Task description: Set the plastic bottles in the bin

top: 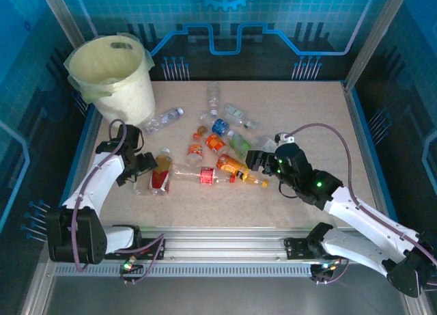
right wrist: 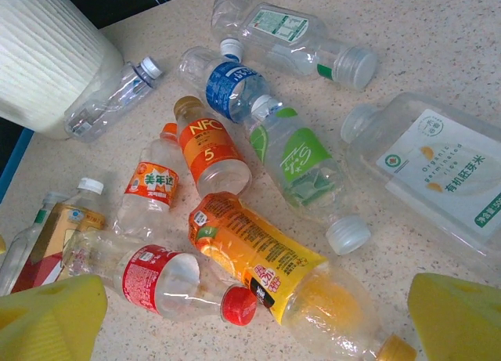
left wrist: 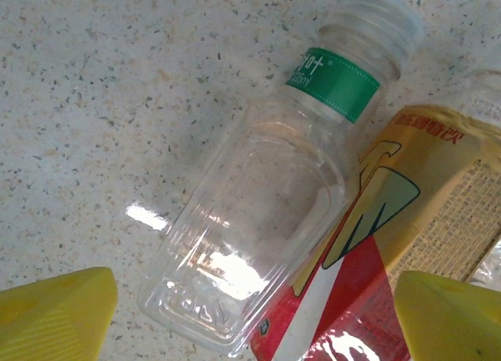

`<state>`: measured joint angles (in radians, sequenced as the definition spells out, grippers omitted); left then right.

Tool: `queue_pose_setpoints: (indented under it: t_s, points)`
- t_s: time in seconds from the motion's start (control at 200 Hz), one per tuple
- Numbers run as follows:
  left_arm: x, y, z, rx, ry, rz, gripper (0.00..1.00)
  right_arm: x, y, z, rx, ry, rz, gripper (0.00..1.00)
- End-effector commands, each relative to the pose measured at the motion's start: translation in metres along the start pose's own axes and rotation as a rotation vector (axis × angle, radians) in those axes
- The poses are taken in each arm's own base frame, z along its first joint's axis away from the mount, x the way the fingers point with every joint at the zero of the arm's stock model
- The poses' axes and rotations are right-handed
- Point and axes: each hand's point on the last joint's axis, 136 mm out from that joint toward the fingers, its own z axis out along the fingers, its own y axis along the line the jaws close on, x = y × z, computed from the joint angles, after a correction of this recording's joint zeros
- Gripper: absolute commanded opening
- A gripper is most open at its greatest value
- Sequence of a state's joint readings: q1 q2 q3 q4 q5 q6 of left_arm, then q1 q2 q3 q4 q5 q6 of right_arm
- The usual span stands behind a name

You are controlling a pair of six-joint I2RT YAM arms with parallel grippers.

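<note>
Several plastic bottles lie scattered mid-table. My left gripper is open, its yellow fingers straddling the base of a clear bottle with a green neck band. Neither finger touches that bottle. A red-and-yellow-labelled bottle lies against its right side. My right gripper is open over an orange-labelled bottle and a red-capped bottle. The bin, cream-white with a pale yellow-green liner, stands at the back left.
Another clear bottle lies next to the bin. Blue-, green- and orange-labelled bottles crowd the table's middle, and a wide flat clear one lies to the right. The bin's ribbed wall is at far left. Raised rails edge the table.
</note>
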<state>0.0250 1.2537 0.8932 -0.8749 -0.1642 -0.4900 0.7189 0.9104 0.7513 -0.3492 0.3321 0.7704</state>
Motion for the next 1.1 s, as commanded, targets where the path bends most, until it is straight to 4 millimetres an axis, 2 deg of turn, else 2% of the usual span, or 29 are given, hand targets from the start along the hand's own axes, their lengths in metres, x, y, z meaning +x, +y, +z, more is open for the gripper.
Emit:
queue_pose_setpoints:
  t_s: [0.0, 0.14, 0.31, 0.54, 0.7, 0.895, 1.095]
  points:
    - [-0.005, -0.007, 0.009, 0.027, 0.013, 0.002, 0.9, -0.003, -0.001, 0.002, -0.002, -0.009, 0.017, 1.0]
    - [0.002, -0.004, 0.021, -0.012, 0.068, 0.009, 0.88, -0.003, -0.001, 0.001, -0.003, -0.009, 0.017, 1.0]
    - [0.004, -0.002, 0.026, -0.06, 0.079, 0.034, 0.87, -0.001, -0.003, 0.0, 0.003, -0.008, 0.017, 1.0]
    - [0.017, -0.012, 0.037, -0.055, 0.147, 0.081, 0.88, -0.001, -0.006, 0.0, 0.009, -0.012, 0.012, 1.0]
    - [0.021, -0.021, 0.047, -0.028, 0.182, 0.088, 0.96, -0.002, -0.005, 0.001, 0.008, -0.011, 0.011, 1.0]
    - [0.012, 0.0, 0.054, -0.18, 0.167, 0.088, 0.96, -0.002, -0.006, 0.0, 0.017, -0.007, 0.009, 1.0]
    - [0.019, -0.001, 0.064, -0.149, 0.212, 0.054, 0.91, -0.001, -0.008, 0.0, 0.025, -0.005, 0.007, 1.0]
